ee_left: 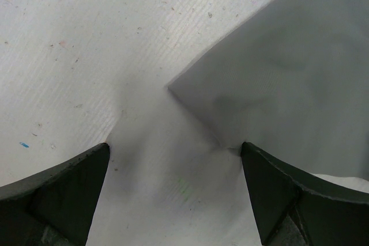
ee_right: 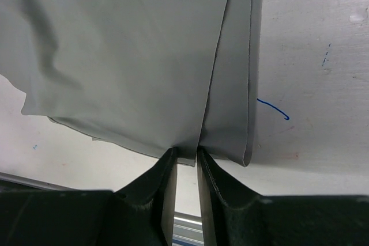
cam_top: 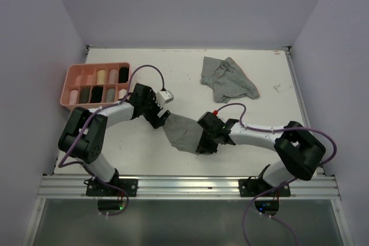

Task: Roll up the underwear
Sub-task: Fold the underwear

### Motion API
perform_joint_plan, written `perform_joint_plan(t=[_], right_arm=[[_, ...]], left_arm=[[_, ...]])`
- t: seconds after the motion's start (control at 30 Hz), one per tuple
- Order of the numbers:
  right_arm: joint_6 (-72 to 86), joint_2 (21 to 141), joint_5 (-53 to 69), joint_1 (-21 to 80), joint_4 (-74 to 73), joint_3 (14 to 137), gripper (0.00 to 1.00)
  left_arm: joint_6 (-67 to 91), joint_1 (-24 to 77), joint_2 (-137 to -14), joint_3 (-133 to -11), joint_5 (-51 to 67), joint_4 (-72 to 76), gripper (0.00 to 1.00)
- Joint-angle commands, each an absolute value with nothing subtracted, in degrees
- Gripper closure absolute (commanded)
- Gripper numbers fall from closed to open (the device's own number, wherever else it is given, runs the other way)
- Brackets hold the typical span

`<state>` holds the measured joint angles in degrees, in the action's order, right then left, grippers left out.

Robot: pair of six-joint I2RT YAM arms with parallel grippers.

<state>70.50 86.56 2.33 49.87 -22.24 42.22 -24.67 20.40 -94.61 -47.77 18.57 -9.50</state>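
Note:
A plain grey underwear lies flat on the white table between my two grippers. My left gripper stands wide open at its far left corner; in the left wrist view that corner reaches in beside the right finger, and bare table fills the gap. My right gripper sits at the garment's near right edge. In the right wrist view its jaws are nearly together, with the hem of the folded fabric between the tips. A grey striped underwear lies crumpled at the far right.
A pink tray with compartments holding rolled items stands at the far left, close behind the left arm. A metal rail runs along the near table edge. White walls close in the table on three sides.

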Motion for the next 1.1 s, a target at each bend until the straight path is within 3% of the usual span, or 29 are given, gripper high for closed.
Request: perform_joint_plan(t=[0.0,0.03,0.13,0.63,0.77,0.83,1.07], right_arm=[[70.31,87.10,2.28,50.10,-23.64,44.20,0.74],[70.14,86.93,2.11,50.10,-24.60,44.47,0.69],[70.40,85.96,2.28,50.10,-24.79,44.56,0.67],[71.63,86.92,3.60,50.45,-23.03,43.42,0.72],[71.72,88.33,4.13,50.62,-22.15,43.15,0.85],[71.63,88.24,3.34,50.63,-23.11,43.33,0.98],[72.77,85.35,0.62,50.54,-26.02,42.28,1.00]], left_arm=[[-27.42,20.48,-96.06,-46.23,13.89,-12.39,0.00],[-27.42,20.48,-96.06,-46.40,13.89,-12.31,0.00],[-27.51,20.48,-96.15,-46.41,13.89,-12.39,0.00],[-27.25,20.39,-95.98,-45.79,13.80,-12.04,0.00],[-26.98,20.39,-95.98,-45.88,13.80,-12.04,0.00],[-27.16,20.39,-95.89,-45.79,13.80,-12.22,0.00],[-27.51,20.39,-95.54,-45.61,13.62,-12.39,0.00]])
